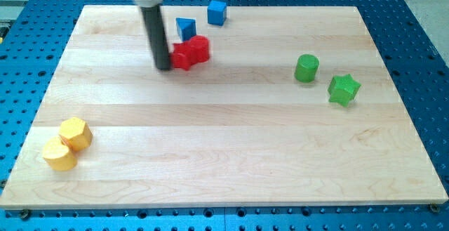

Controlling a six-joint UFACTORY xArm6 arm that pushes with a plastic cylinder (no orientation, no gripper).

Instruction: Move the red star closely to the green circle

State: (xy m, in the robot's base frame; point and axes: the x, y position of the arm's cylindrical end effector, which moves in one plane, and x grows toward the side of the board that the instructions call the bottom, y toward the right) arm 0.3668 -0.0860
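The red star (184, 57) lies at the board's upper middle-left, touching a second red block (200, 47) at its upper right. My tip (163, 67) stands right at the red star's left side, touching or nearly touching it. The green circle (306, 68) stands far to the view's right, with a green star (344, 89) just to its lower right.
A blue block (186, 28) sits just above the red blocks and a blue cube (217, 12) near the board's top edge. Two yellow blocks (76, 133) (59, 154) lie touching at the lower left. The wooden board (231, 154) rests on a blue perforated table.
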